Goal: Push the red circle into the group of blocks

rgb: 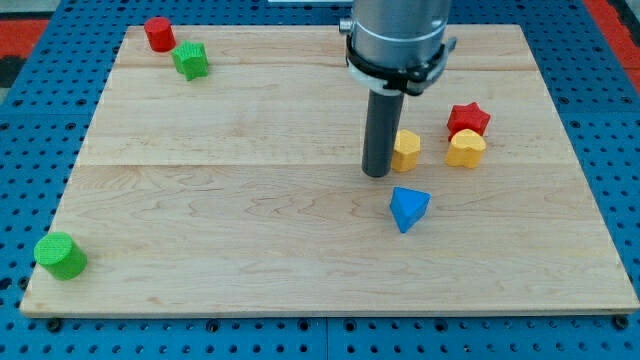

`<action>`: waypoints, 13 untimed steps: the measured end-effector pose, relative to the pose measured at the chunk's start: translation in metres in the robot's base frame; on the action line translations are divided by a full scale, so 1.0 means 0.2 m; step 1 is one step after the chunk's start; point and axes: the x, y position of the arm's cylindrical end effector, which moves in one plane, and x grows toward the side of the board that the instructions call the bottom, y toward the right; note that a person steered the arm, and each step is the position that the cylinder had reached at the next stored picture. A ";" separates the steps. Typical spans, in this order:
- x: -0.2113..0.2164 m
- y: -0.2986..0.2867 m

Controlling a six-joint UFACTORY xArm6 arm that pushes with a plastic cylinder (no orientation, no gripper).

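The red circle (158, 33) sits at the board's top left corner, touching or nearly touching a green star (190, 60) just to its lower right. My tip (376, 173) is right of the board's centre, far from the red circle. It stands just left of a yellow block (406, 150) that the rod partly hides. A red star (467, 118) and a yellow heart (466, 149) lie further right, close together. A blue triangle (408, 208) lies just below and right of my tip.
A green cylinder (60, 255) stands alone at the board's bottom left corner. The wooden board (250, 200) lies on a blue pegboard surface (20, 180). The arm's grey body (398, 35) hangs over the top centre.
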 end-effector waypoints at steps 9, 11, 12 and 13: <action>-0.60 -1.83; -0.85 -1.83; -1.07 -1.83; -1.20 -1.79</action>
